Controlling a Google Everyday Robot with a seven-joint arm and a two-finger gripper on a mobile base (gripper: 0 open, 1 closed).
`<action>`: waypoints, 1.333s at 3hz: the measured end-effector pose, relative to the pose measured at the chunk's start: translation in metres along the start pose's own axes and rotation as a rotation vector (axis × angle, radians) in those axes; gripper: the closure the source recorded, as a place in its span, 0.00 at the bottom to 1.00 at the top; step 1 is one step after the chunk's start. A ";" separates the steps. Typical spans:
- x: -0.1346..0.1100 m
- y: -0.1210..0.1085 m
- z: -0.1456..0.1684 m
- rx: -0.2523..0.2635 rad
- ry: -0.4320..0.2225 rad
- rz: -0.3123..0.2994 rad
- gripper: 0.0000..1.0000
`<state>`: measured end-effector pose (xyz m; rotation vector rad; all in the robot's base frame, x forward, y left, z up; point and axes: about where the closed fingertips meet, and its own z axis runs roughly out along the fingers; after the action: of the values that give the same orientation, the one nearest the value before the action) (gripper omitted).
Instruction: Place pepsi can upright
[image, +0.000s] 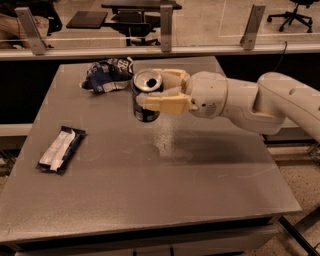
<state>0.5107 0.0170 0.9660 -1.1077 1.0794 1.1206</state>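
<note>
Grey counter (150, 195) fills the frame. At upper centre the pincer (150, 89) is closed around the pepsi can (144, 113), which is upright and seemingly above the surface. I judge the can to be light, smooth and easy to dent, so the middle of its sides is the best hold.

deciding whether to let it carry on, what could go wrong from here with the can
1. The gripper grips the pepsi can by its side, seemingly above the table; released there, it could drop and tip over.
2. The can's top is open, so a tip might spill any contents.
3. The snack bag lies close behind; drifting that way could land the can on it.
</note>
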 end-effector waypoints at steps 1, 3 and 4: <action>0.002 -0.006 0.001 0.179 0.028 0.081 1.00; 0.014 -0.016 -0.010 0.410 0.062 0.240 1.00; 0.020 -0.015 -0.018 0.469 0.063 0.288 1.00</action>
<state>0.5268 -0.0002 0.9453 -0.6326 1.4944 0.9833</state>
